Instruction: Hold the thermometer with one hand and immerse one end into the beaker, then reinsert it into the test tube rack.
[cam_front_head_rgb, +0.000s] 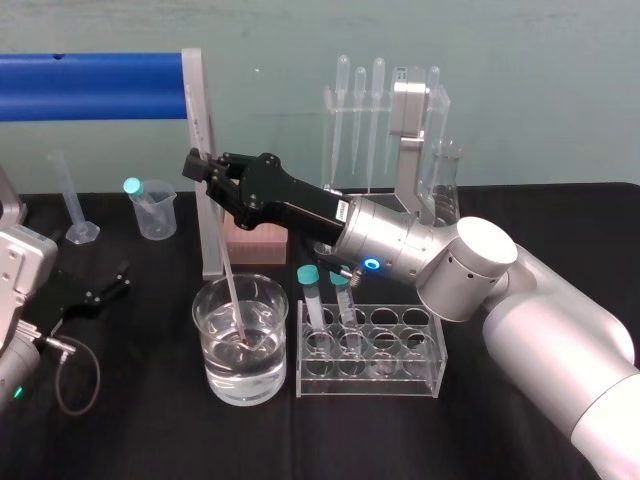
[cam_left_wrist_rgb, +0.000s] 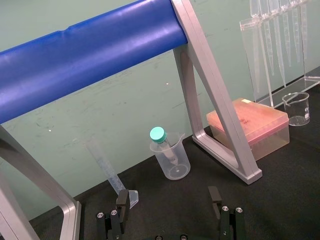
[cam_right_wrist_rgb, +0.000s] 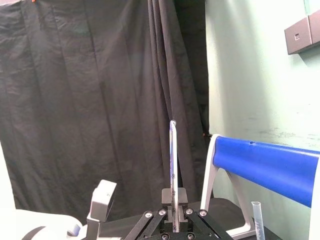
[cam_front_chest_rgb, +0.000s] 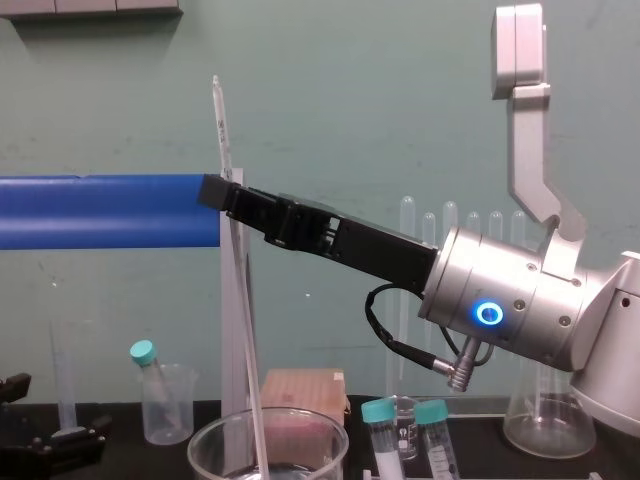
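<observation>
Head view: I have the right hand (cam_front_head_rgb: 200, 168) clenched on the thermometer (cam_front_head_rgb: 228, 272), angled steeply so its lower end sits in the beaker (cam_front_head_rgb: 278, 345). The test tube rack (cam_front_head_rgb: 372, 372) is just beside.
Left wrist view: left gripper (cam_left_wrist_rgb: 169, 212) parked, fingers spread.
Chest view: grip high on the thermometer, apparently for reach.

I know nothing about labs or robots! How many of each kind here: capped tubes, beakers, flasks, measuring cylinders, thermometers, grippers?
Teal-capped tubes: 3
Beakers: 3 (large glass beaker, plastic beaker, small glass beaker)
Conical flask: 1
Measuring cylinder: 1
Thermometer: 1
Grippers: 2 (right gripper holding the thermometer, left gripper parked at the left)
Total: 11
</observation>
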